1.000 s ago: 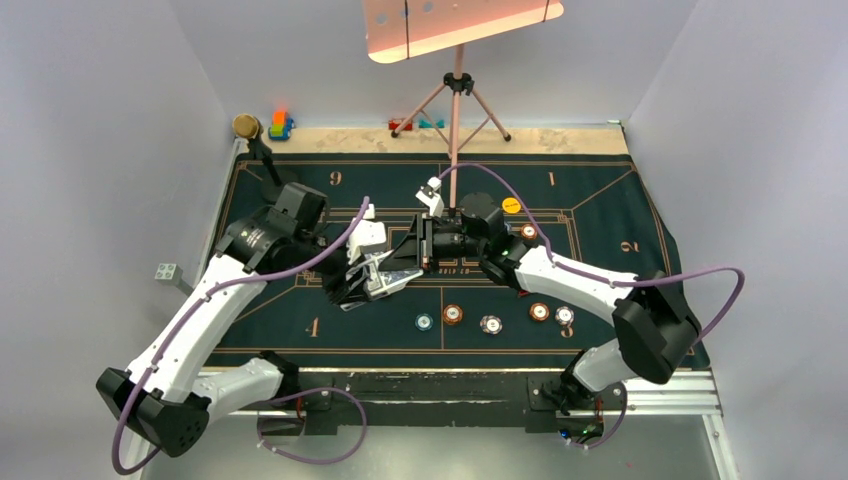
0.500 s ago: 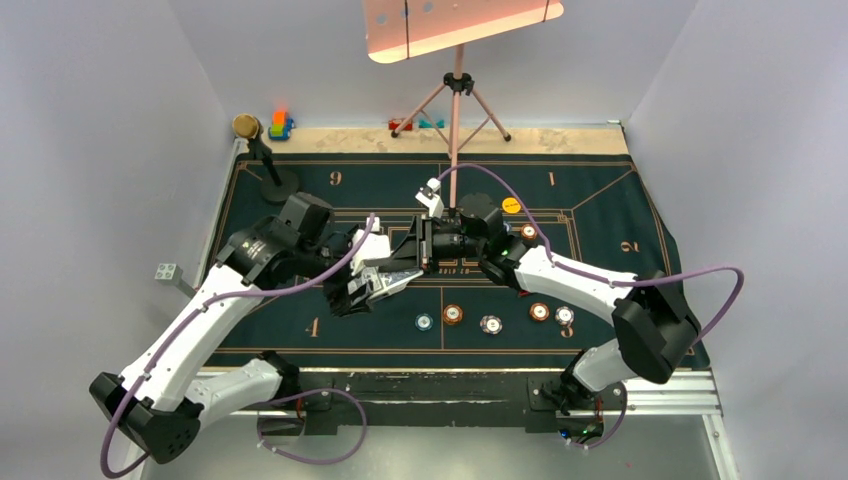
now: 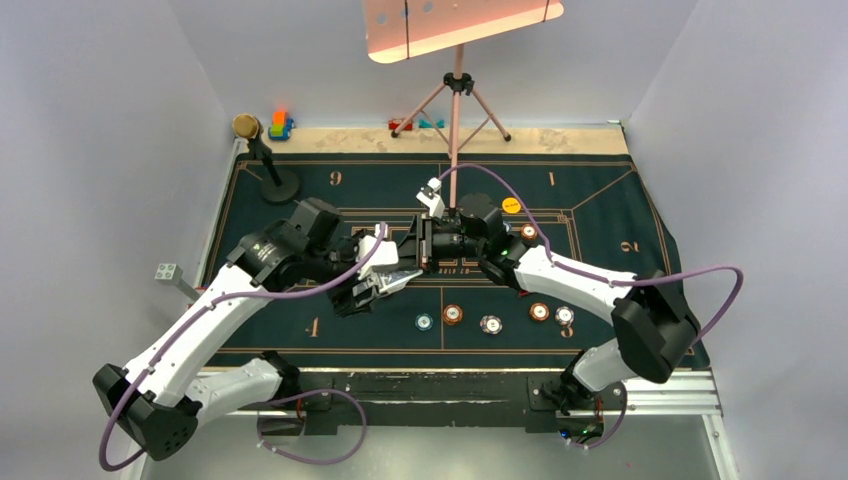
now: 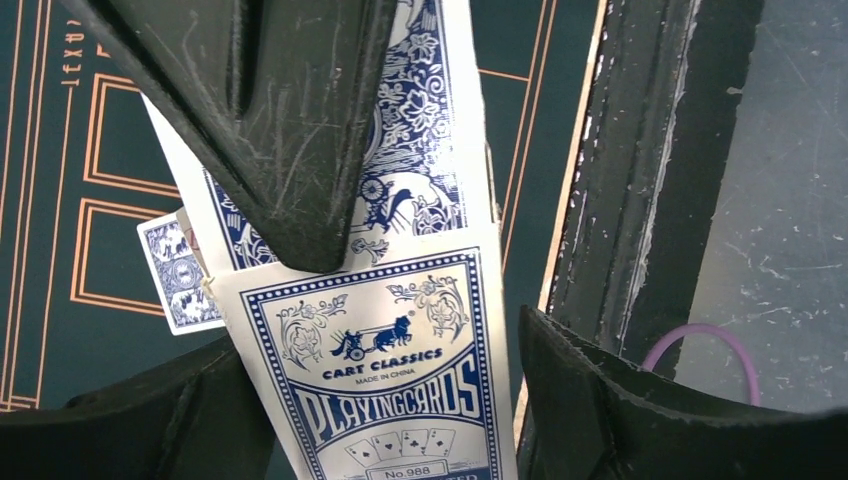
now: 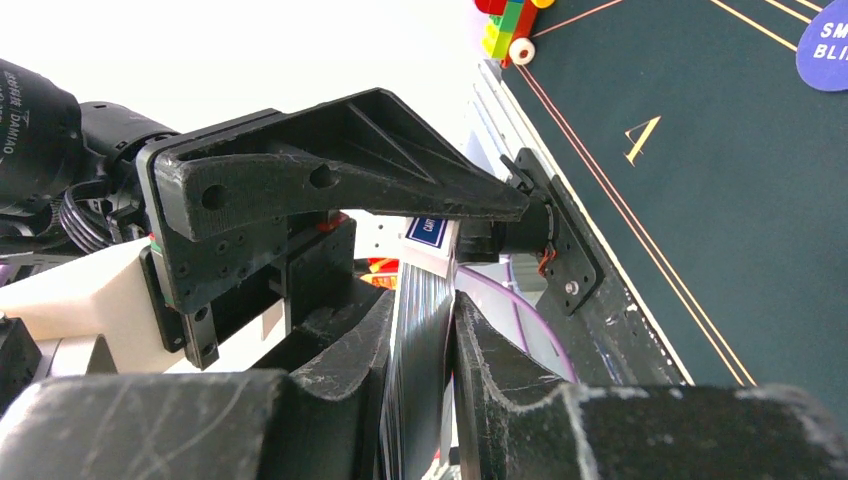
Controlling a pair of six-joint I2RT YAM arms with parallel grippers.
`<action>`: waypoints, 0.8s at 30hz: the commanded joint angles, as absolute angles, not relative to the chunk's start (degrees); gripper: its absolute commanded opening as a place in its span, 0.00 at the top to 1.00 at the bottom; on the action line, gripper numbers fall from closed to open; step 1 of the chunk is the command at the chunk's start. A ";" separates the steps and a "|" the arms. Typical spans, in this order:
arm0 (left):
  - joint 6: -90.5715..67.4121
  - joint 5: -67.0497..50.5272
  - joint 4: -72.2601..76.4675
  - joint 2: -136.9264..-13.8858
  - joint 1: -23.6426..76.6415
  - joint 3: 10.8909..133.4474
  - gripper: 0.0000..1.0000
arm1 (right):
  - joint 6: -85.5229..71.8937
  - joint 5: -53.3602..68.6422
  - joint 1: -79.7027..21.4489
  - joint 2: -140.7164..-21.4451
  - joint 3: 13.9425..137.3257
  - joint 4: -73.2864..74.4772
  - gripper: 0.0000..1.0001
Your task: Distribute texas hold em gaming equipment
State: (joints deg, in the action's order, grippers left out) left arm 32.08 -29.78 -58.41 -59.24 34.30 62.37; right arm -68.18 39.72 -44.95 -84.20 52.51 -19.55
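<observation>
A blue-and-white pack of playing cards (image 4: 385, 370) stands between the spread fingers of my left gripper (image 4: 390, 410), which is open, with a gap showing on the right side. My right gripper (image 5: 440, 315) is shut on the same pack (image 5: 425, 340), seen edge-on between its pads. Both grippers meet over the mat's middle, left gripper (image 3: 388, 284) and right gripper (image 3: 424, 250). One loose card (image 4: 176, 276) lies on the mat. A teal chip (image 3: 424, 322), an orange chip (image 3: 453, 314) and a pinkish-white chip (image 3: 489, 323) lie near the front. A yellow disc (image 3: 512, 206) and a dark blue disc (image 5: 826, 48) lie farther off.
Two more chips (image 3: 539, 312) sit at the front right and one (image 3: 528, 231) by the right arm. A gold-topped black stand (image 3: 262, 155) and toy blocks (image 3: 280, 125) are at the back left. A pink tripod (image 3: 458, 100) stands at the back centre.
My left gripper's jaws have opened wider around the card pack, and its arm shifted a little. The right gripper has stayed put, still shut on the pack.
</observation>
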 commanded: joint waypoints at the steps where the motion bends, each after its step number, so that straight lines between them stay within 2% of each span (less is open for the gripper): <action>1: 31.29 -27.73 -56.74 -60.11 34.75 62.42 0.21 | -68.95 38.47 -44.56 -84.19 55.55 -23.32 1.00; 5: 30.57 -28.31 -56.51 -60.06 34.78 62.99 0.38 | -69.02 38.50 -44.52 -84.11 55.21 -23.56 1.00; 13: 31.62 -30.60 -58.29 -58.64 34.76 62.94 0.54 | -67.10 38.74 -44.56 -83.23 54.97 -20.72 1.00; 15: 32.15 -31.27 -58.77 -58.16 34.76 62.54 0.59 | -65.59 39.00 -44.47 -82.62 55.31 -18.39 0.91; 20: 33.41 -31.85 -60.62 -58.31 34.76 62.41 0.63 | -61.00 38.82 -44.21 -81.42 56.67 -11.67 0.56; 24: 33.60 -32.25 -60.92 -58.53 34.78 62.23 0.71 | -58.84 38.81 -44.10 -80.83 57.49 -8.77 0.44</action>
